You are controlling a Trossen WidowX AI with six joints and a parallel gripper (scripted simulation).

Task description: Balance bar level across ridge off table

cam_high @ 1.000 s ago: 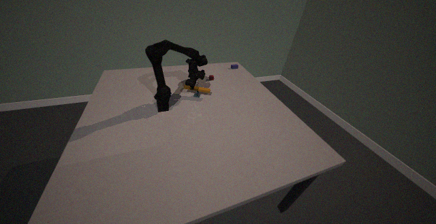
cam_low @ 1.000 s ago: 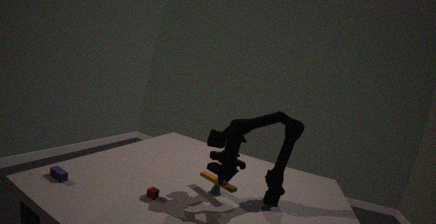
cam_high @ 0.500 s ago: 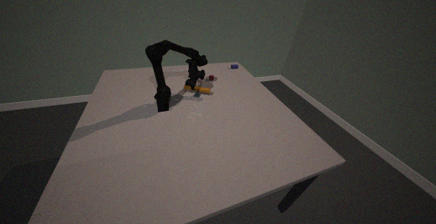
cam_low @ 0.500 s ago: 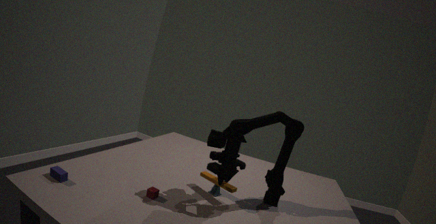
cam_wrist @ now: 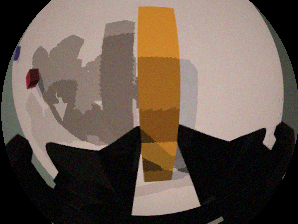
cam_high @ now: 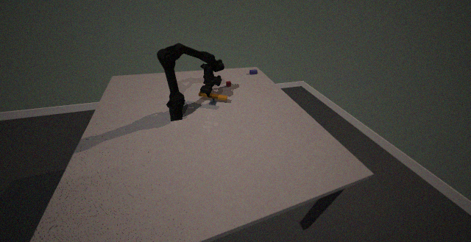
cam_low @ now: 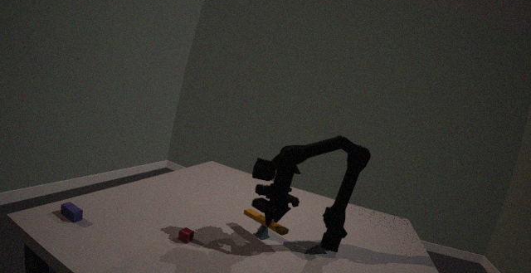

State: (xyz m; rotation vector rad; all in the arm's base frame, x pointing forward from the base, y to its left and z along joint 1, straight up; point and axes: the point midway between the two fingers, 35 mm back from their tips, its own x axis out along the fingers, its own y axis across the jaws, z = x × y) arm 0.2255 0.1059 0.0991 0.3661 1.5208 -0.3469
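An orange bar [cam_high: 221, 97] [cam_low: 254, 215] [cam_wrist: 159, 85] is held above the table, roughly level. My gripper [cam_high: 207, 94] [cam_low: 270, 223] [cam_wrist: 158, 129] is shut on the bar, with a finger on each side of it, nearer one end in the wrist view. A small blue-grey ridge [cam_high: 213, 102] [cam_low: 262, 233] stands on the table under the bar. The bar lies across above it; whether they touch, I cannot tell. In the wrist view the ridge is mostly hidden behind the bar and fingers.
A red cube [cam_high: 228, 84] [cam_low: 186, 235] [cam_wrist: 33, 78] lies on the table [cam_high: 221, 154] [cam_low: 174, 198] beyond the bar. A blue-purple block [cam_high: 253, 72] [cam_low: 71, 212] [cam_wrist: 17, 53] lies farther off near the table's edge.
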